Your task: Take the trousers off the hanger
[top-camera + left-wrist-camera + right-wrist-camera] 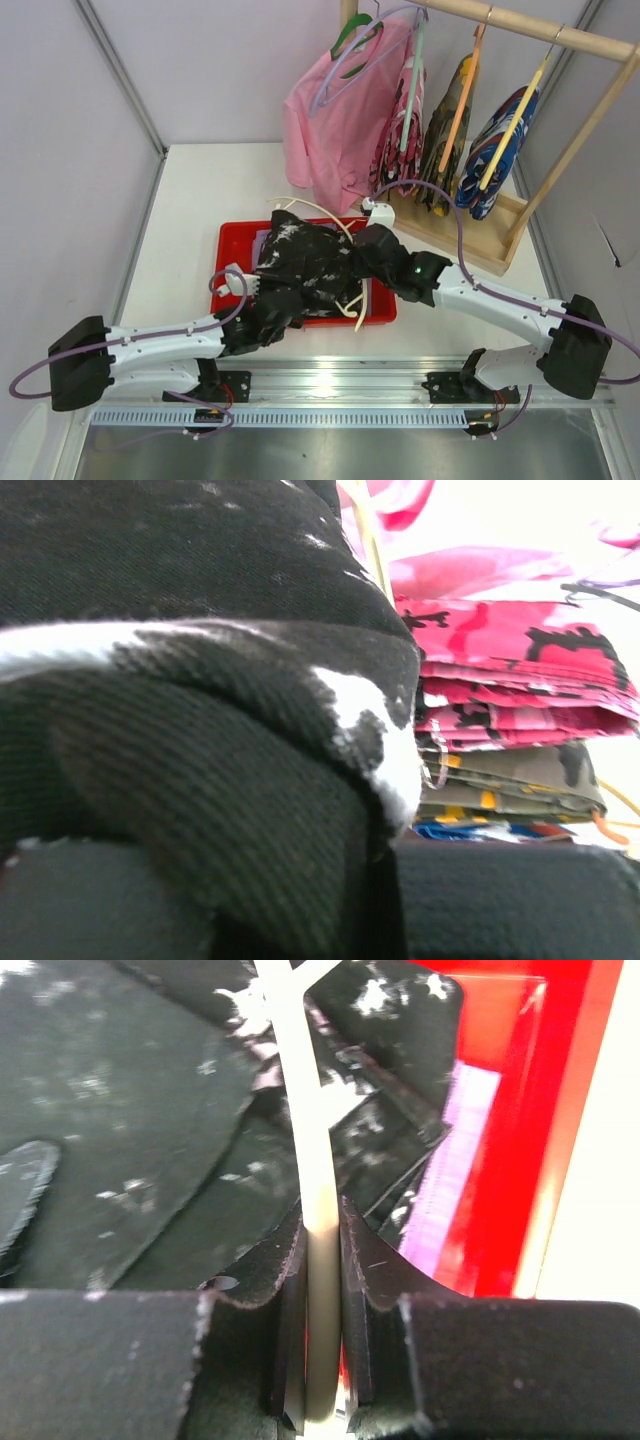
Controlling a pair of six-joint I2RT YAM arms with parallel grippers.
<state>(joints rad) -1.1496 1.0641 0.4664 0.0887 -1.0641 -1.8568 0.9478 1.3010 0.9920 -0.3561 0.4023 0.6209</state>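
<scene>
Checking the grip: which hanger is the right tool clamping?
The cream hanger in the red tray; the coloured hangers hang on the wooden rack.

Black cloth trousers (305, 262), speckled and blotched with white, lie over plain pale lavender cloth trousers (470, 1130) in the bright red plastic tray (232, 250) on the white counter (190, 200). The slim plastic hanger (318, 1210) is cream. Near the far edge hang a plain pink shirt (335, 130), a pink-and-black camouflage garment (398, 135), an olive camouflage garment (445, 130) and a blue-red-white patterned garment (500, 140).
</scene>
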